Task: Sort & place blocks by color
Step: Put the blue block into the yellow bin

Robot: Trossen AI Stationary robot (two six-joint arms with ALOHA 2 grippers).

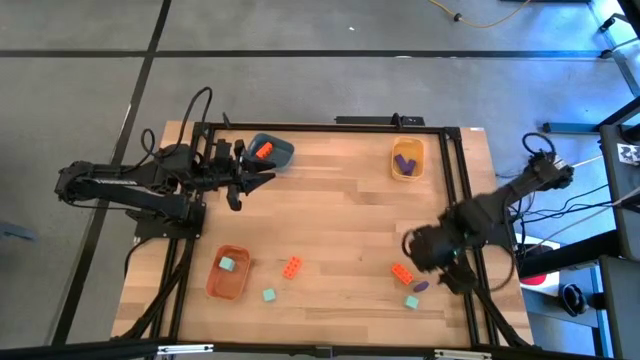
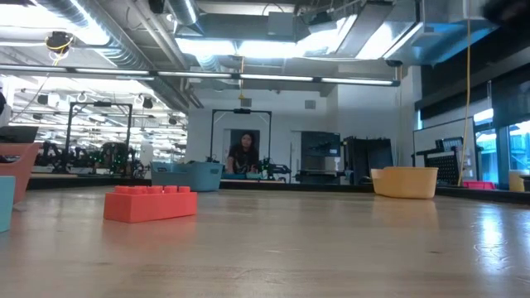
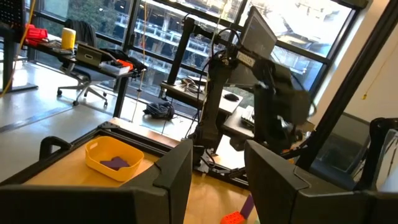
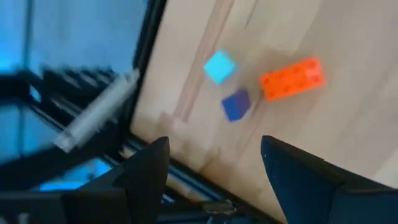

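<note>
Three loose blocks lie near the table's near right corner: an orange-red block [image 1: 401,272], a purple block [image 1: 420,286] and a teal block [image 1: 411,301]. My right gripper [image 1: 447,275] hovers just right of them, open and empty; its wrist view shows the teal block [image 4: 219,66], purple block [image 4: 236,104] and orange-red block [image 4: 292,79] ahead of my right gripper [image 4: 214,152]. Another orange-red block [image 1: 292,266] and a teal block [image 1: 269,295] lie near the middle front. My left gripper [image 1: 262,178] waits open beside the blue bowl [image 1: 270,152].
The blue bowl holds an orange-red block [image 1: 264,150], the yellow bowl [image 1: 407,160] two purple blocks [image 1: 405,160], the orange bowl [image 1: 229,272] a teal block [image 1: 228,264]. A black frame [image 1: 468,220] runs along the table's right edge. A person [image 2: 244,153] stands far behind.
</note>
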